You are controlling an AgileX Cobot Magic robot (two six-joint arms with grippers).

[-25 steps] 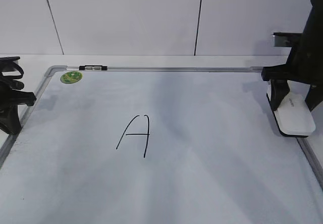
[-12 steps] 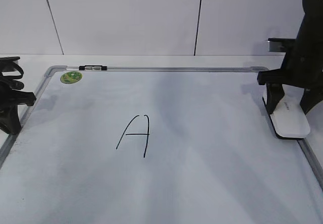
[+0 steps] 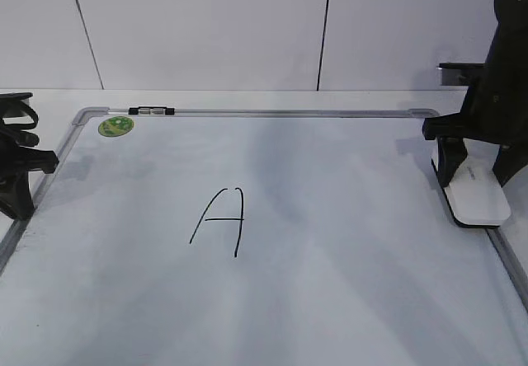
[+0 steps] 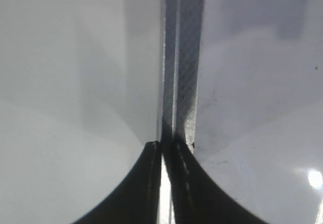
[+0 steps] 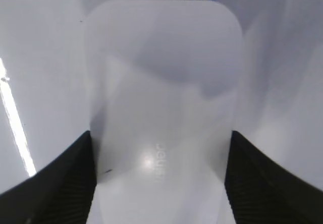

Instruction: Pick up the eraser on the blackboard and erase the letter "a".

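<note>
The white eraser point(image 3: 478, 198) lies flat at the right edge of the blackboard point(image 3: 346, 242), a white board in a silver frame. My right gripper point(image 3: 473, 176) stands over it with a finger against each long side. In the right wrist view the eraser point(image 5: 161, 82) fills the space between the two fingers of the right gripper point(image 5: 160, 183), grey lettering on top. My left gripper point(image 3: 18, 186) is shut and empty at the board's left frame, seen in the left wrist view point(image 4: 165, 151). No lowercase "a" shows; only a capital "A" point(image 3: 221, 222) is on the board.
A round green sticker point(image 3: 116, 125) sits at the board's far left corner. A small black-and-clear clip point(image 3: 153, 110) is on the far frame. The board's frame rail point(image 4: 179, 82) runs under the left gripper. A white wall stands behind.
The right gripper and the eraser shifted left, then slightly back right. The left arm has not moved.
</note>
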